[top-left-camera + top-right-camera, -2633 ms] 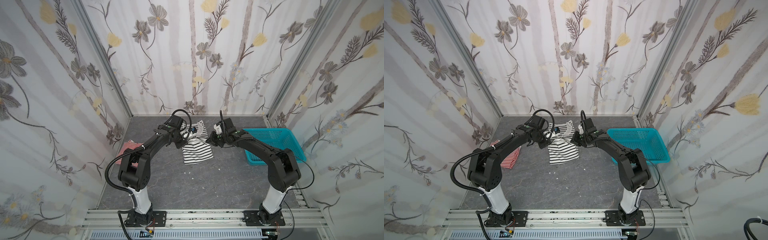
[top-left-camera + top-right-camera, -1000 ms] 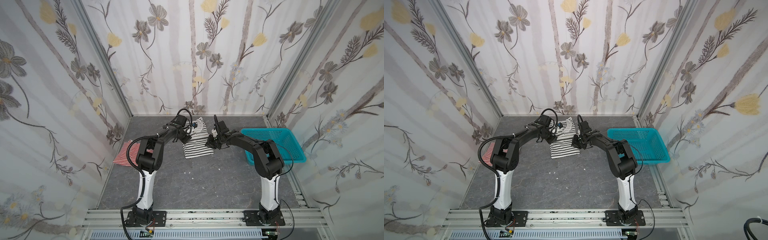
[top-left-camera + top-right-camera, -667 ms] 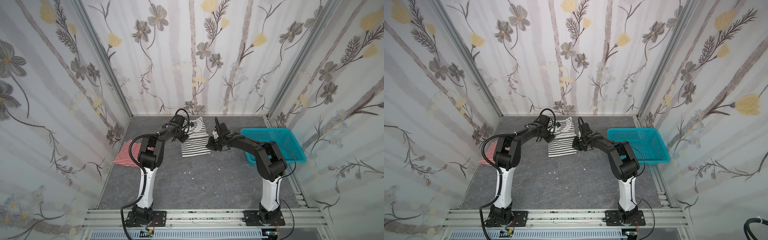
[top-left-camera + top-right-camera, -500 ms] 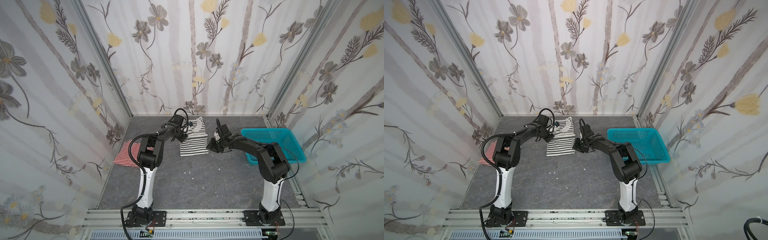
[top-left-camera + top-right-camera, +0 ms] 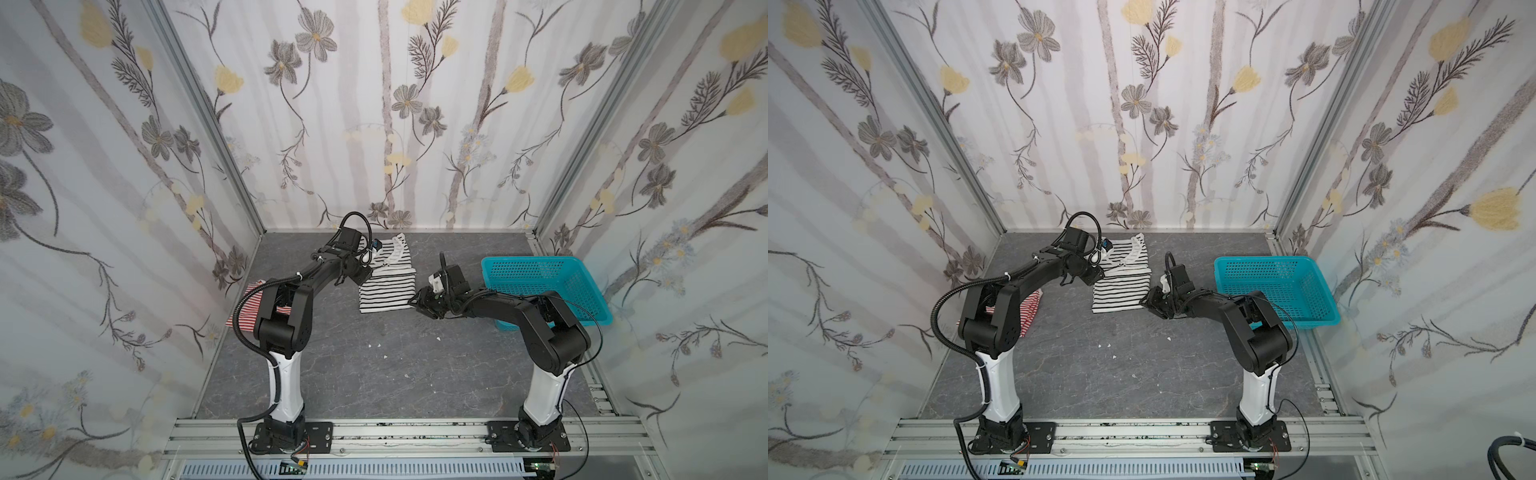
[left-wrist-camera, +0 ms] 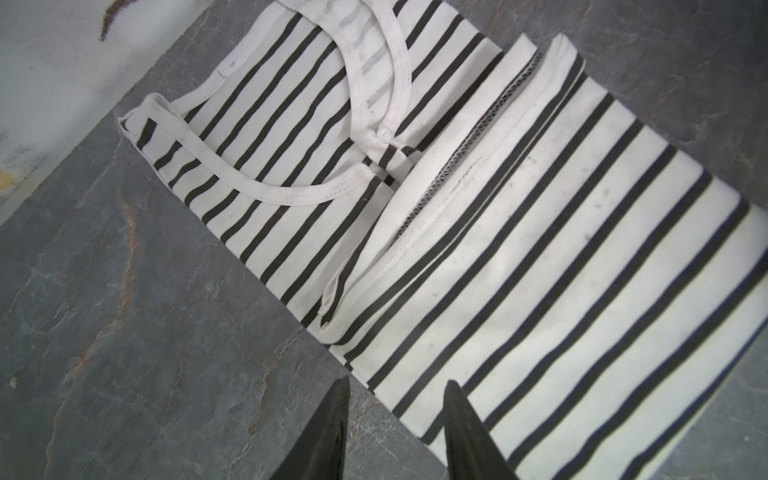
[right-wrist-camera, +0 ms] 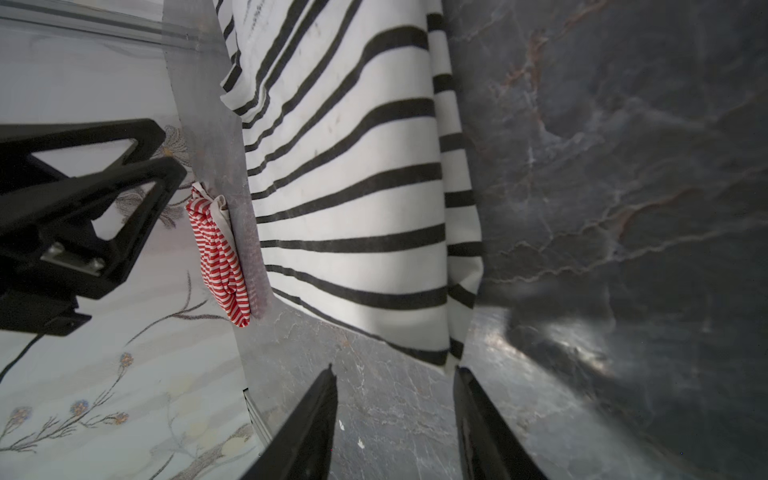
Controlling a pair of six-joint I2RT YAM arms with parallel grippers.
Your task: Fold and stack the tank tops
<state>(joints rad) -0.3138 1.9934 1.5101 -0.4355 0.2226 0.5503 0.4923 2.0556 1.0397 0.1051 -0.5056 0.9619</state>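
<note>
The black-and-white striped tank top (image 5: 387,286) (image 5: 1121,291) lies on the grey floor near the back, its lower half folded up over the chest, neckline toward the wall. My left gripper (image 5: 360,272) (image 6: 395,384) is open at the fold's left edge, one finger (image 6: 461,419) over the cloth, nothing held. My right gripper (image 5: 415,301) (image 7: 395,369) is open, low at the top's near right corner (image 7: 451,353), which lies just past one fingertip. The red-and-white tank top (image 5: 249,309) (image 7: 218,253) lies bunched by the left wall, partly hidden behind the left arm.
A turquoise mesh basket (image 5: 532,260) (image 5: 1266,259) stands at the right wall, behind the right arm. Small white scraps (image 5: 378,345) dot the floor in the middle. Patterned walls close in the back and both sides.
Both grippers have opened and let go of the striped tank top's folded-over half, which now lies flat on the upper part. The right gripper has drawn back toward the near corner.
</note>
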